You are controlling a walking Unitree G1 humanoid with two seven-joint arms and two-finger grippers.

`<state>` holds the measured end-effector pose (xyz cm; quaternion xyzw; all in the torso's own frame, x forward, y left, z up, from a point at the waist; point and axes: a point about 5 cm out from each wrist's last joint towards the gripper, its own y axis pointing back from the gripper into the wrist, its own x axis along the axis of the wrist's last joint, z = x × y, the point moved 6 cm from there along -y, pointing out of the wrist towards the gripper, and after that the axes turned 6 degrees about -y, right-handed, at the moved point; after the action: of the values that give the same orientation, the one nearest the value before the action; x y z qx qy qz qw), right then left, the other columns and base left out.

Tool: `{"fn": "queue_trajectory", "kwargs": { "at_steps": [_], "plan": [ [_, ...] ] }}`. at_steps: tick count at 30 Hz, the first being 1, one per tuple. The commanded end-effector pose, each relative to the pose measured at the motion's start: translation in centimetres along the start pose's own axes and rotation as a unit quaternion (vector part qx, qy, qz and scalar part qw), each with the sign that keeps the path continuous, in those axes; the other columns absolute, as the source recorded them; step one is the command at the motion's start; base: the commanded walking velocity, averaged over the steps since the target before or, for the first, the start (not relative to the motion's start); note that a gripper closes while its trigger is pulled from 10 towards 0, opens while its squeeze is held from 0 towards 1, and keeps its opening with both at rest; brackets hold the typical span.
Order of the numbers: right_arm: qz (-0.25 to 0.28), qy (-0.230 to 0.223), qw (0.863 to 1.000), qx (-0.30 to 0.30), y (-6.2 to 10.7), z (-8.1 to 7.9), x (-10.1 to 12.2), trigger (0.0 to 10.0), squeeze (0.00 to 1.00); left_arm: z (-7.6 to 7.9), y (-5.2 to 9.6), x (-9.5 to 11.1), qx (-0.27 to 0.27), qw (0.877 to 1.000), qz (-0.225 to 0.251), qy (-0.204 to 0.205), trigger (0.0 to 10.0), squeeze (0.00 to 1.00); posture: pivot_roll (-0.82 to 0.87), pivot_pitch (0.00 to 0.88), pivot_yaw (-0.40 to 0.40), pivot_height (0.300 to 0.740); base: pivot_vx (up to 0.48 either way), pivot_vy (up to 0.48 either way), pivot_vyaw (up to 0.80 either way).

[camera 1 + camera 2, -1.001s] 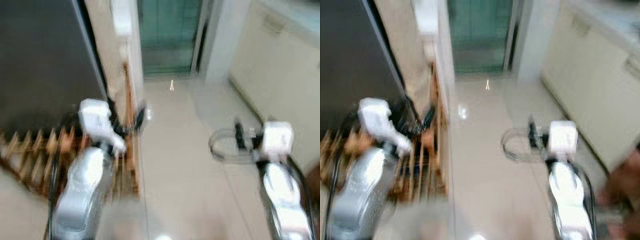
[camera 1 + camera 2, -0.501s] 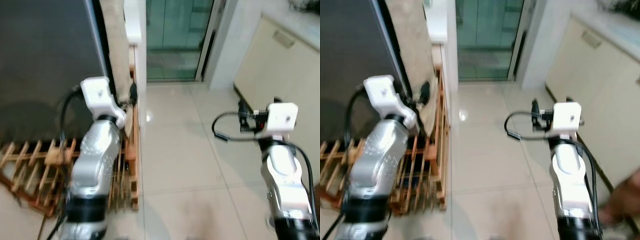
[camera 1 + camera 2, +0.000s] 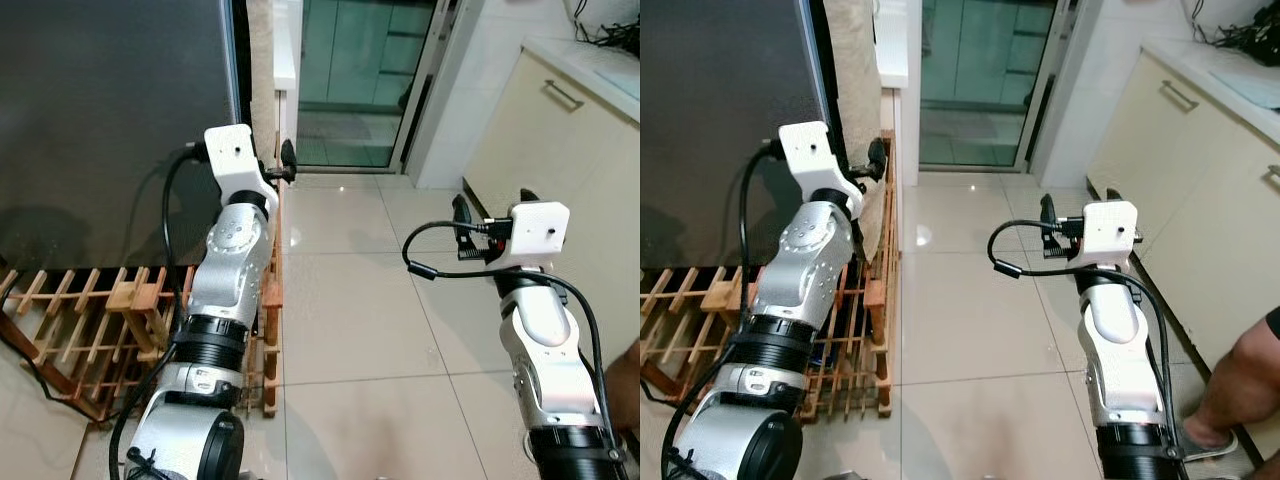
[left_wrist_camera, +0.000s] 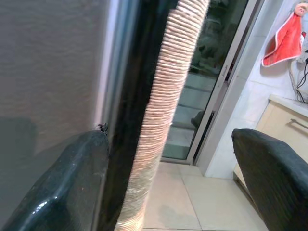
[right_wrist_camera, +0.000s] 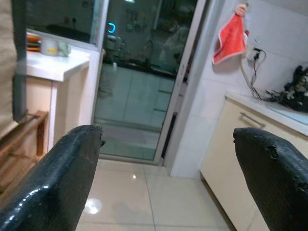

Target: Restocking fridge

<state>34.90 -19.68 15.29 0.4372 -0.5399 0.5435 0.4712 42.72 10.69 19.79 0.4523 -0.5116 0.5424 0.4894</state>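
The fridge's dark grey door [image 3: 100, 120] stands shut on my left. My left gripper [image 3: 287, 160] is raised at the door's right edge, beside a beige woven roll [image 4: 163, 120] that leans there. In the left wrist view its fingers [image 4: 62, 183] are open, with the door edge and the roll between them and nothing gripped. My right gripper [image 3: 492, 202] hangs open over the tiled floor, and the right wrist view shows its fingers [image 5: 57, 173] wide apart and empty.
A wooden slatted rack [image 3: 90, 310] lies on the floor against the fridge. A glass sliding door [image 3: 350, 80] is ahead and cream cabinets [image 3: 560, 130] line the right. A person's leg [image 3: 1240, 380] stands at the right edge. A red cloth [image 5: 231, 33] hangs on the wall.
The head views were blurred and have steadied, so the camera has moved. My left arm now reaches further along the fridge door's edge. The right arm has moved too.
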Motion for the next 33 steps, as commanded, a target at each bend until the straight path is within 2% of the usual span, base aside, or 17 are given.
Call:
{"fn": "queue_trajectory", "kwargs": {
  "at_steps": [1, 9, 11, 12, 13, 14, 16, 17, 18, 22, 24, 26, 27, 29, 31, 32, 33],
  "plan": [
    [0.01, 0.004, 1.0, -0.005, 0.0, 0.3, 0.6, 10.0, 0.0, 0.4, -0.2, 0.3, 0.001, 1.0, 0.004, -0.001, 10.0, 0.0, -0.11, 0.0, -0.034, 0.74, 0.0, 0.0, 0.0],
    [0.004, 0.003, 1.0, -0.012, 0.9, 0.3, 0.3, 10.0, 0.0, 2.5, -1.5, 1.1, -0.024, 1.0, 0.014, -0.002, 10.0, 0.0, -0.13, 0.0, -0.002, 0.74, 0.0, 0.0, 0.0],
    [0.004, 0.003, 1.0, -0.014, 0.9, 0.4, 0.4, 10.0, 0.0, 4.1, -1.6, 0.9, -0.055, 0.998, 0.011, -0.012, 10.0, 0.0, -0.13, 0.0, -0.002, 0.74, 0.0, 0.0, 0.0],
    [0.004, 0.004, 1.0, -0.014, 0.8, 0.3, 0.4, 10.0, 0.0, 6.8, -1.5, 0.2, -0.112, 0.994, -0.004, -0.002, 10.0, 0.0, -0.14, 0.0, 0.002, 0.74, 0.0, 0.0, 0.0],
    [0.004, 0.004, 1.0, -0.014, 0.8, 0.3, 0.4, 10.0, 0.0, 6.8, -1.5, 0.2, -0.112, 0.994, -0.004, -0.002, 10.0, 0.0, -0.14, 0.0, 0.002, 0.74, 0.0, 0.0, 0.0],
    [0.005, 0.004, 1.0, -0.015, 0.8, 0.3, 0.5, 10.0, 0.0, 10.2, -0.6, 0.3, -0.191, 0.981, -0.005, 0.029, 10.0, 0.0, -0.15, 0.0, 0.01, 0.74, 0.0, 0.0, 0.0],
    [0.005, 0.004, 1.0, -0.015, 0.7, 0.3, 0.5, 10.0, 0.0, 11.3, -0.3, 0.5, -0.216, 0.976, -0.002, 0.038, 10.0, 0.0, -0.15, 0.0, 0.01, 0.74, 0.0, 0.0, 0.0],
    [0.008, 0.005, 1.0, -0.018, 0.7, 0.3, 0.6, 10.0, 0.0, 13.9, 0.9, 1.0, -0.278, 0.958, 0.005, 0.064, 10.0, 0.0, -0.15, 0.0, 0.02, 0.74, 0.0, 0.0, 0.0],
    [0.008, 0.005, 1.0, -0.018, 0.7, 0.3, 0.6, 10.0, 0.0, 13.9, 0.9, 1.0, -0.278, 0.958, 0.005, 0.064, 10.0, 0.0, -0.15, 0.0, 0.02, 0.74, 0.0, 0.0, 0.0],
    [0.009, 0.001, 1.0, -0.028, 0.7, 0.5, 0.6, 10.0, 0.0, 20.6, 5.5, 4.0, -0.434, 0.889, 0.056, 0.134, 10.0, 0.0, -0.15, 0.0, 0.036, 0.74, 0.0, 0.0, 0.0],
    [0.008, 0.001, 1.0, -0.028, 0.7, 0.4, 0.5, 10.0, 0.0, 21.5, 6.3, 4.9, -0.456, 0.875, 0.07, 0.145, 10.0, 0.0, -0.15, 0.0, 0.038, 0.74, 0.0, 0.0, 0.0],
    [0.009, -0.002, 1.0, -0.027, 0.6, 0.2, 0.5, 10.0, 0.0, 23.4, 8.8, 7.1, -0.516, 0.836, 0.105, 0.158, 10.0, 0.0, -0.15, 0.0, 0.044, 0.74, 0.0, 0.0, 0.0],
    [0.009, -0.002, 1.0, -0.027, 0.6, 0.2, 0.5, 10.0, 0.0, 23.4, 8.8, 7.1, -0.516, 0.836, 0.105, 0.158, 10.0, 0.0, -0.15, 0.0, 0.044, 0.74, 0.0, 0.0, 0.0],
    [0.01, -0.004, 1.0, -0.029, 0.5, 0.2, 0.5, 10.0, 0.0, 24.3, 11.1, 7.9, -0.565, 0.803, 0.131, 0.137, 10.0, 0.0, -0.15, 0.0, 0.047, 0.74, 0.0, 0.0, 0.0],
    [0.008, -0.004, 0.999, -0.033, 0.5, 0.4, 0.4, 10.0, 0.0, 23.4, 10.1, 6.8, -0.545, 0.821, 0.121, 0.12, 10.0, 0.0, -0.14, 0.0, 0.045, 0.74, 0.0, 0.0, 0.0],
    [0.009, -0.003, 0.999, -0.034, 0.5, 0.4, 0.4, 10.0, 0.0, 21.1, 7.9, 5.7, -0.489, 0.86, 0.113, 0.092, 10.0, 0.0, -0.14, 0.0, 0.043, 0.74, 0.0, 0.0, 0.0],
    [0.009, -0.003, 0.999, -0.034, 0.5, 0.4, 0.4, 10.0, 0.0, 21.1, 7.9, 5.7, -0.489, 0.86, 0.113, 0.092, 10.0, 0.0, -0.14, 0.0, 0.043, 0.74, 0.0, 0.0, 0.0]
  ]
}}
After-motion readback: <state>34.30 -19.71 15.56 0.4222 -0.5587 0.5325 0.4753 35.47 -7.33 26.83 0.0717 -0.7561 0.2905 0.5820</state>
